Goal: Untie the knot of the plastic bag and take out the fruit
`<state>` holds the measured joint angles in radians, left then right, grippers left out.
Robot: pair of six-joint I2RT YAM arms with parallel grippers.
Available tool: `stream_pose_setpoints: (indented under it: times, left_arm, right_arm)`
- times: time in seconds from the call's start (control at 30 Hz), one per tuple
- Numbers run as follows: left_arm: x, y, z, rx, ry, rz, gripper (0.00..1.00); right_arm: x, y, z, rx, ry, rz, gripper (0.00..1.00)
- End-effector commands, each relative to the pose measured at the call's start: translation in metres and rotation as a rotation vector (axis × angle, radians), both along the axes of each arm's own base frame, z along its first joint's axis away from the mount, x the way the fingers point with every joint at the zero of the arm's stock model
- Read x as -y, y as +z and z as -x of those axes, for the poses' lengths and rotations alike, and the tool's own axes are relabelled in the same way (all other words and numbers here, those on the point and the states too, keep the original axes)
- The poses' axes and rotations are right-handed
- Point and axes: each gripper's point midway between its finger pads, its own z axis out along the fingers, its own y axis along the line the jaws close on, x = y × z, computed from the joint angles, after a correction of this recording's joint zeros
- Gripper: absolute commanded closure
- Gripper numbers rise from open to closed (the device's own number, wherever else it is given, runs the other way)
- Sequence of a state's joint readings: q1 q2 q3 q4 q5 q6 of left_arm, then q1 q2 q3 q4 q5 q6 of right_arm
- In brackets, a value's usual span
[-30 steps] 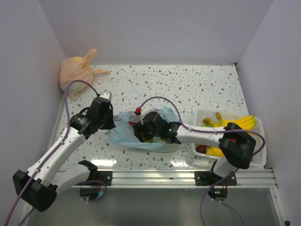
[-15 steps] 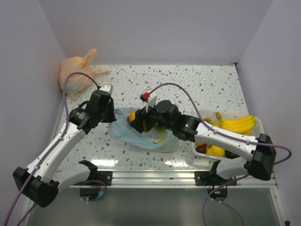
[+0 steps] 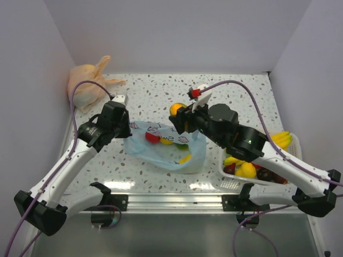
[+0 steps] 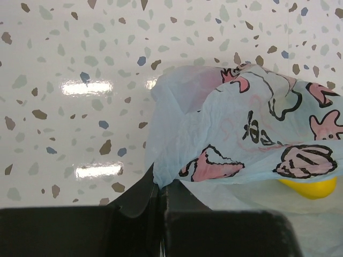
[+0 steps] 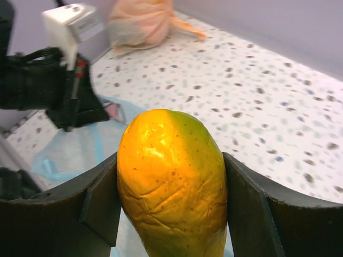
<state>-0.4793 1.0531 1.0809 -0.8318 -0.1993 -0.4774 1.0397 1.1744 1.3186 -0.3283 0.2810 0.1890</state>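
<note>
The speckled bench has the plastic bag lying open in the middle, so the knot looks undone (I see no tied ends). The left gripper has its jaws pinched tight on the bag's edge. The right gripper has its jaws around a yellow-orange fruit, up above the bag. A red fruit and some yellow ones are inside, left to take out.

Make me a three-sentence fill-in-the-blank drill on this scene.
The right tool is shut on a yellow-orange ___.
The left tool pinches the edge of the light ___ plastic bag.
The peach-orange bag lies in the far ___ corner.
Missing words: fruit, blue, left.
</note>
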Motion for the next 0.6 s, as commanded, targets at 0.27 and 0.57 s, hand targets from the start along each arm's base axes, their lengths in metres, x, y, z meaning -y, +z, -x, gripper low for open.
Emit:
stream_pose_setpoints:
  times: [0.27, 0.57]
  left_arm:
    - [-0.004, 0.0, 0.003, 0.03, -0.003, -0.01, 1.0]
    - [0.0, 0.005, 0.005, 0.05, -0.033, 0.012, 1.0]
  right_arm:
    - [0.218, -0.069, -0.023, -0.103, -0.765, 0.175, 0.93]
    - [0.274, -0.181, -0.021, -0.316, -0.982, 0.267, 0.89]
